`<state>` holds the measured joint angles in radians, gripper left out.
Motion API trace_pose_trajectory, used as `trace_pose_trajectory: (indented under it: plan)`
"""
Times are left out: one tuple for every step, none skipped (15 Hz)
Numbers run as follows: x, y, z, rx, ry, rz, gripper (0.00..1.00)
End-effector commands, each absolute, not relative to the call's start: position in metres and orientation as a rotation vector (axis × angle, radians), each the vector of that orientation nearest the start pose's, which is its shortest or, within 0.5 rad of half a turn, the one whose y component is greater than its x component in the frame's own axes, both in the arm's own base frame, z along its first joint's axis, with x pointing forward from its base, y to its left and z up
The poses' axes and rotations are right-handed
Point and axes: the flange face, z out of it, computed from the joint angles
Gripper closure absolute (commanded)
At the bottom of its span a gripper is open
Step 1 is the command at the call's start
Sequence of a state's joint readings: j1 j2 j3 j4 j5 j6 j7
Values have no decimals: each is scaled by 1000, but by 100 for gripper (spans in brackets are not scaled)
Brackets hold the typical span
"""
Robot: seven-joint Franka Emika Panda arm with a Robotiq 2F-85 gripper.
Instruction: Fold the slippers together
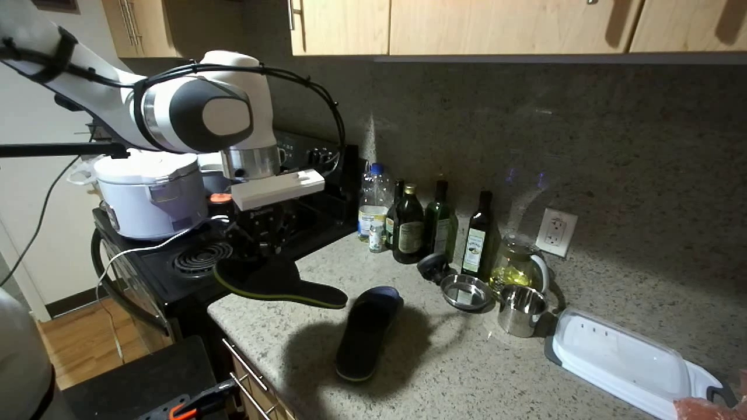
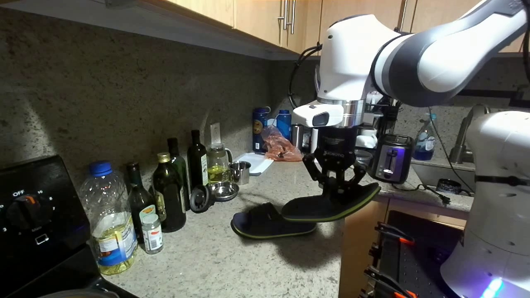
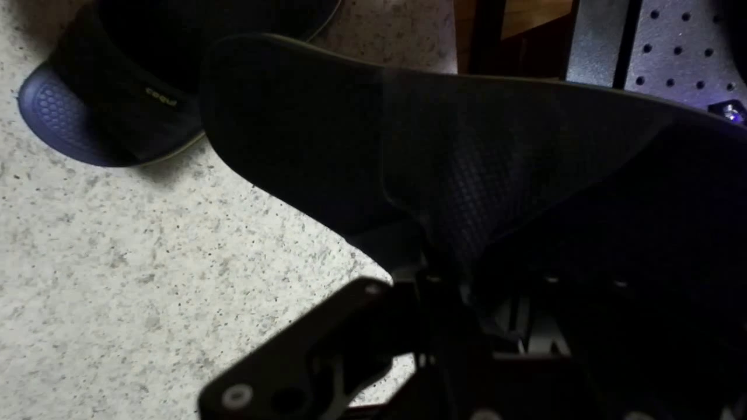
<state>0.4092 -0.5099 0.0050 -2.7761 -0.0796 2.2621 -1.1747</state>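
Slippers (image 2: pixel 268 223): 2, dark (lime-edged).

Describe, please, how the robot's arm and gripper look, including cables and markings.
The arm is white and rounded, with a dark grey joint cover, a silver wrist ring and black cables strapped along it. The black, two-fingered gripper bears pale ROBOTIQ lettering.
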Motion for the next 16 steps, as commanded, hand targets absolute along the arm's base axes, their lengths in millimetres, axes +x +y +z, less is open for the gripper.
trace_pose_trajectory:
  plan:
    - [316, 130, 376, 2110, 2297, -54, 96]
    - [314, 129, 378, 2110, 2307, -61, 96]
    - [313, 128, 379, 2112, 2313, -67, 96]
    - [312, 126, 379, 2118, 2318, -73, 96]
    - [312, 124, 379, 2125, 2318, -78, 96]
    - [311, 122, 380, 2137, 2312, -84, 96]
    - [312, 120, 379, 2149, 2306, -92, 96]
    - [312, 117, 379, 2156, 2301, -98, 96]
    - [314, 115, 377, 2174, 2281, -106, 96]
    - [316, 112, 375, 2190, 2269, -108, 96]
    - [318, 109, 373, 2200, 2259, -110, 96]
    - [321, 105, 369, 2214, 2251, -115, 96]
    - [323, 101, 366, 2225, 2247, -118, 96]
    - [326, 97, 361, 2239, 2247, -124, 96]
    - [328, 94, 356, 2252, 2247, -133, 96]
    - [330, 91, 352, 2262, 2252, -144, 96]
